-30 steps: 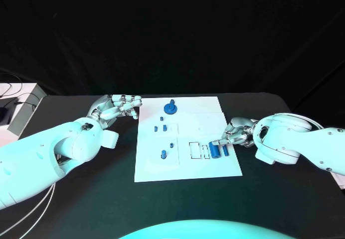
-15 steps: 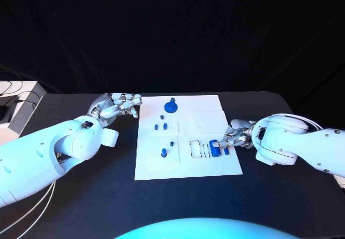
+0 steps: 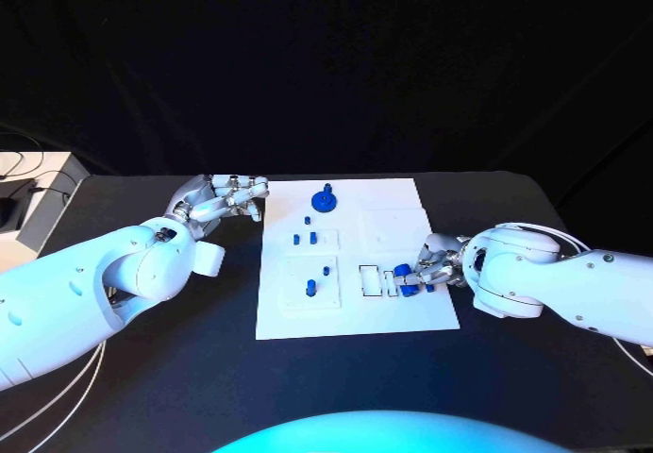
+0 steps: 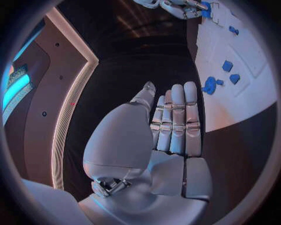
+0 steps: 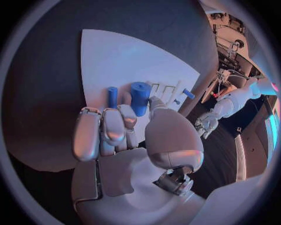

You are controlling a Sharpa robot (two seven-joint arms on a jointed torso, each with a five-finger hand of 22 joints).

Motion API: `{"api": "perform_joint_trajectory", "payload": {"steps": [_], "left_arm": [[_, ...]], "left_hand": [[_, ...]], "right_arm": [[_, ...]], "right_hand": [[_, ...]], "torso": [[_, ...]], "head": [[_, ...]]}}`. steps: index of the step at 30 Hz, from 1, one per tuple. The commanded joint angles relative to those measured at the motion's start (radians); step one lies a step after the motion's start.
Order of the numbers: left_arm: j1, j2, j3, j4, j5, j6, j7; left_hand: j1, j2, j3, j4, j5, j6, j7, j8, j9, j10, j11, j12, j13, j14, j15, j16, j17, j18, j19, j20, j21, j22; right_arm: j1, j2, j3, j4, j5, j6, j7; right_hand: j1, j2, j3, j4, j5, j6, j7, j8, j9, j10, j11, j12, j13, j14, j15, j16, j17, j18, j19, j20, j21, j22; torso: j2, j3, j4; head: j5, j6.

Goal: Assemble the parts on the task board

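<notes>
Comparing with the earlier head frames, the right hand (image 3: 433, 264) had slid further in over the task board (image 3: 357, 311), toward the outlined slots (image 3: 381, 283), and the thick blue cylinder (image 3: 407, 279) had stayed about where it was. The whole picture had also shifted slightly, so part of that was the camera moving. The left hand (image 3: 225, 200) looked unchanged, just off the board's far left corner.

Right hand: fingers curled in around the thick blue cylinder; in the right wrist view the cylinder (image 5: 140, 97) sat right at the fingertips (image 5: 126, 117) beside the thumb, seemingly pinched, but contact was not fully clear. A thinner blue pin (image 5: 112, 96) lay just beside it on the white board (image 5: 117, 56), apart from the fingers.

Left hand: held nothing; the left wrist view showed its fingers (image 4: 175, 122) extended straight and pressed together side by side, above the dark table (image 4: 129, 61).

The head view showed the blue round knob part (image 3: 324, 201) at the board's far edge, the pair of small blue pieces (image 3: 304, 240) mid-board and the single blue peg (image 3: 310, 287) in the near-left square recess. The left wrist view showed the right hand (image 4: 182, 8) from across the table, with blue at its fingertips. The right wrist view showed the slot outlines (image 5: 166, 90) just past the cylinder.
</notes>
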Motion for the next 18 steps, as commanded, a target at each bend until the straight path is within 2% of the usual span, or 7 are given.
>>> {"api": "perform_joint_trajectory", "payload": {"steps": [1, 11, 14, 17, 18], "left_arm": [[-0.001, 0.0, 0.0, 0.002, 0.005, 0.014, 0.0], [-0.001, -0.002, 0.0, 0.003, 0.005, 0.013, -0.002], [-0.001, -0.003, 0.0, 0.004, 0.005, 0.013, -0.003], [-0.001, -0.003, 0.0, 0.004, 0.005, 0.012, -0.004], [-0.001, -0.003, 0.0, 0.004, 0.005, 0.011, -0.004]], "left_hand": [[-0.008, -0.001, 0.002, 0.007, 0.004, -0.004, 0.006, 0.004, 0.001, -0.006, 0.0, 0.001, -0.001, 0.007, 0.001, -0.007, 0.001, -0.006, 0.005, 0.002, -0.005, 0.002], [-0.009, -0.001, 0.001, 0.009, 0.004, -0.005, 0.006, 0.004, 0.001, -0.007, 0.001, 0.001, -0.001, 0.007, 0.001, -0.007, 0.001, -0.006, 0.006, 0.002, -0.007, 0.002], [-0.009, -0.001, 0.001, 0.009, 0.004, -0.005, 0.006, 0.004, 0.001, -0.007, 0.001, 0.001, -0.001, 0.007, 0.001, -0.007, 0.001, -0.006, 0.006, 0.002, -0.007, 0.002], [-0.009, -0.001, 0.001, 0.009, 0.004, -0.005, 0.006, 0.004, 0.001, -0.007, 0.001, 0.001, -0.001, 0.007, 0.001, -0.007, 0.001, -0.006, 0.006, 0.002, -0.007, 0.002], [-0.007, 0.0, 0.002, 0.009, 0.004, -0.004, 0.006, 0.004, 0.001, -0.007, 0.0, 0.002, -0.001, 0.007, 0.001, -0.007, 0.001, -0.005, 0.007, 0.002, -0.007, 0.002]], "right_arm": [[-0.007, 0.013, -0.001, -0.011, -0.036, 0.001, -0.007], [-0.022, 0.044, -0.001, -0.042, -0.043, 0.002, -0.007], [-0.026, 0.049, -0.001, -0.047, -0.042, 0.002, -0.006], [-0.028, 0.05, -0.001, -0.047, -0.038, -0.002, -0.005], [-0.029, 0.049, -0.001, -0.046, -0.035, -0.005, -0.004]], "right_hand": [[-0.006, -0.002, 0.001, 0.006, -0.006, 0.008, -0.002, -0.005, 0.001, 0.002, -0.002, -0.005, 0.001, 0.006, -0.004, -0.002, 0.0, -0.017, 0.08, -0.003, 0.004, 0.18], [0.004, 0.02, -0.013, -0.021, 0.017, 0.008, -0.001, -0.01, 0.007, 0.0, -0.002, -0.007, 0.0, 0.006, -0.003, -0.004, 0.001, -0.017, 0.079, -0.002, 0.002, 0.179], [0.013, 0.033, -0.019, -0.038, 0.048, 0.007, -0.001, -0.01, 0.009, 0.0, -0.002, -0.006, 0.0, 0.006, -0.003, -0.004, 0.002, -0.017, 0.079, -0.002, 0.002, 0.179], [0.039, 0.056, -0.02, -0.082, 0.118, 0.007, -0.001, -0.011, 0.012, 0.0, -0.002, -0.006, 0.0, 0.005, -0.004, -0.005, 0.001, -0.017, 0.079, -0.003, 0.002, 0.179], [0.053, 0.067, -0.013, -0.096, 0.161, 0.007, -0.002, -0.011, 0.012, -0.001, -0.003, -0.006, 0.0, 0.006, -0.005, -0.005, 0.001, -0.017, 0.079, -0.003, 0.002, 0.179]], "torso": [[0.0, -0.0008, 0.0015], [-0.001, -0.0013, 0.0003], [0.0, -0.0005, 0.0011], [-0.001, -0.0005, -0.0001], [-0.001, -0.0005, -0.0001]], "head": [[0.0, -0.003], [0.0, -0.007], [0.002, -0.008], [0.003, -0.008], [0.003, -0.008]]}}
